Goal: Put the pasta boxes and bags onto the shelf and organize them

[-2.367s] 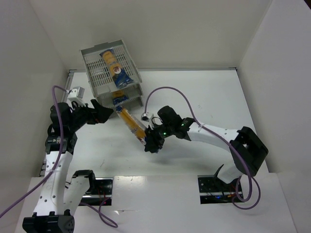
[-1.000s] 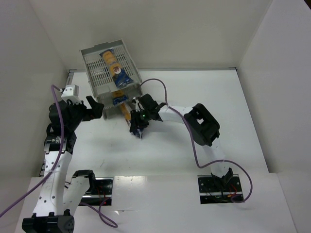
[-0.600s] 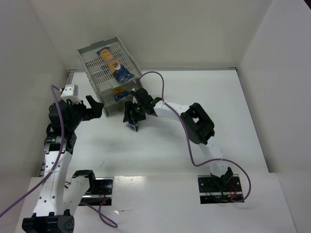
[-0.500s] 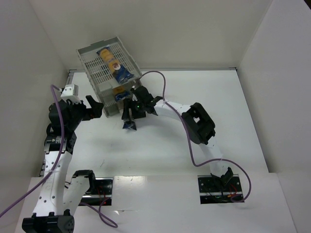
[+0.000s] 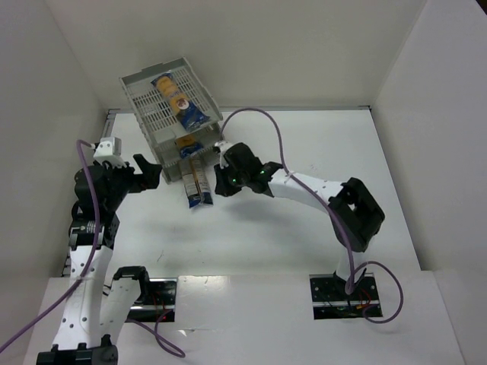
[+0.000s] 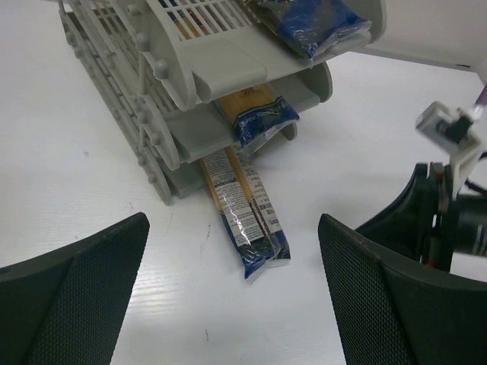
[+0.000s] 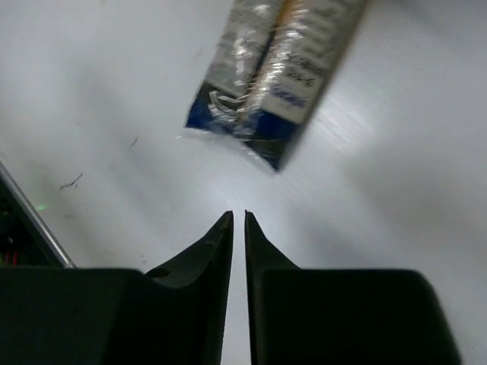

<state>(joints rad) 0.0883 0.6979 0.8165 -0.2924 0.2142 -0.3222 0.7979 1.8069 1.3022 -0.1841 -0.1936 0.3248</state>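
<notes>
The light grey shelf (image 5: 144,114) stands at the far left of the table. One pasta packet (image 5: 179,99) lies on its top tray. A second packet (image 5: 186,144) lies in the middle tier. The third packet (image 5: 196,186) has one end in the bottom tier and its blue end out on the table. My right gripper (image 5: 218,184) is shut and empty, just right of that packet's blue end (image 7: 266,99). My left gripper (image 5: 151,171) is wide open and empty, left of the shelf front, facing the third packet (image 6: 243,220).
White walls close in the table on the left, back and right. The right arm's purple cable (image 5: 266,125) loops above the table behind the arm. The arm bases sit at the near edge.
My right gripper carried the third packet to the foot of the shelf, let it go there and drew back to the right. The shelf shifted slightly. The left arm barely moved.
</notes>
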